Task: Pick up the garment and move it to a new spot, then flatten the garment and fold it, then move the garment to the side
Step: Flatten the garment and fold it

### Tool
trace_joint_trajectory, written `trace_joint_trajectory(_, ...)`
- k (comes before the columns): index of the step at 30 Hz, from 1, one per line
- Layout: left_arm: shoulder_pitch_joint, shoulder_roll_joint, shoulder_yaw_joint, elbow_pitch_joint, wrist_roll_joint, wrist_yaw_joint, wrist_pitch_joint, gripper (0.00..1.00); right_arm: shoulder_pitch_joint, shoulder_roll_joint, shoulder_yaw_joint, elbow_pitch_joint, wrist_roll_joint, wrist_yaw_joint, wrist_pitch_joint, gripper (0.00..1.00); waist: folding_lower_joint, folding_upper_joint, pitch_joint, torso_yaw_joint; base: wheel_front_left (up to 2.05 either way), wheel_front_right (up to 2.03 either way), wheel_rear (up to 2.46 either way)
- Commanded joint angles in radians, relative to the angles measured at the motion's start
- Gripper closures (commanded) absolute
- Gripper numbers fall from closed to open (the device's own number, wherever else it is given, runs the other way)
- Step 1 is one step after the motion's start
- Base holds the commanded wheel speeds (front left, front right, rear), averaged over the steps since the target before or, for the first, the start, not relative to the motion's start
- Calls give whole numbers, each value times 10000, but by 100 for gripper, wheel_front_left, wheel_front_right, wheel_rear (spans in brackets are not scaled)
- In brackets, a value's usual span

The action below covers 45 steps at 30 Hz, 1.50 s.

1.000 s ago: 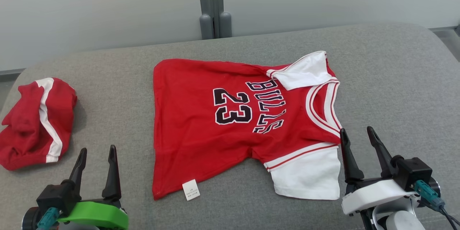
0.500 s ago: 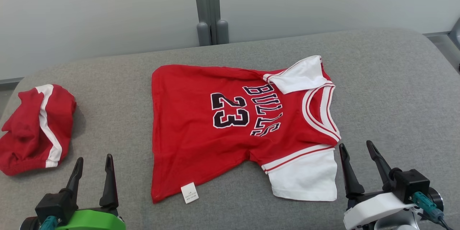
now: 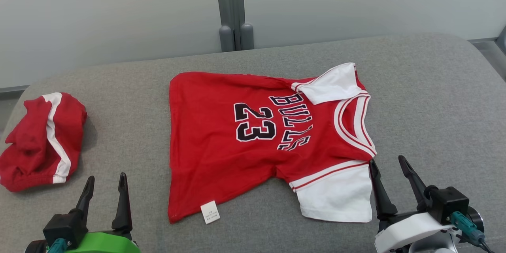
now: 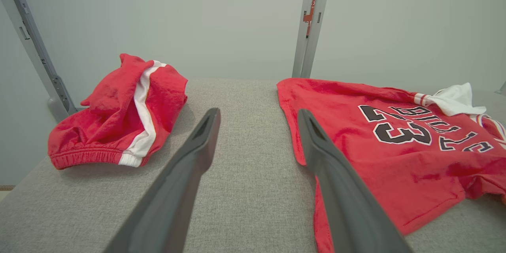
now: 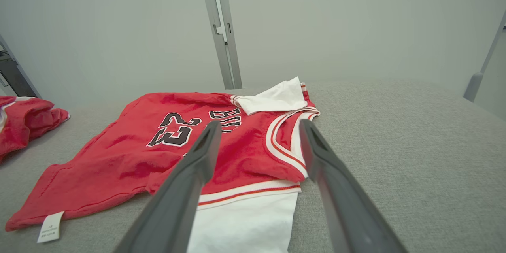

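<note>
The garment (image 3: 237, 142), a red jersey, lies spread face up at the middle of the grey cushion (image 3: 435, 99). My left gripper (image 3: 107, 176) and right gripper (image 3: 387, 160) hang over the cushion's near edge, jaws spread wide and empty; my right may be brushing a white sleeve.
</note>
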<state>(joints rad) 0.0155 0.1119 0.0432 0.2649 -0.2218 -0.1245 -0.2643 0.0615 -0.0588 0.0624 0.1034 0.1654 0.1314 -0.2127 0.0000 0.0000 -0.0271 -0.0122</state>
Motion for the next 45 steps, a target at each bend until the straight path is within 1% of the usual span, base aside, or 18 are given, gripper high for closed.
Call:
trace_joint_trajectory(1,93,19,48,13,109,-64,4,0,69,-8,11,1,32,-15,2,0,0,0,2,-1,0,0,0)
trace_joint_trajectory(21,58,0,-31,65,145,-67,4,0,-35,26,12,113,13,-15,-58,0,0,0,46,15,0,0,0)
trace_joint_trajectory(27,-21,-48,-475,315,41,-71,3,0,-287,46,86,333,86,-15,-111,0,0,0,159,-22,0,0,0)
trace_joint_trajectory(36,-464,0,-1983,1615,-420,-60,3,0,-768,62,81,1690,-63,-15,-281,0,0,0,538,-7,0,0,0)
trace_joint_trajectory(45,-1050,123,-2525,3108,-1096,-59,4,0,-1285,76,-61,3574,-161,-15,-477,0,0,0,1015,23,0,0,0)
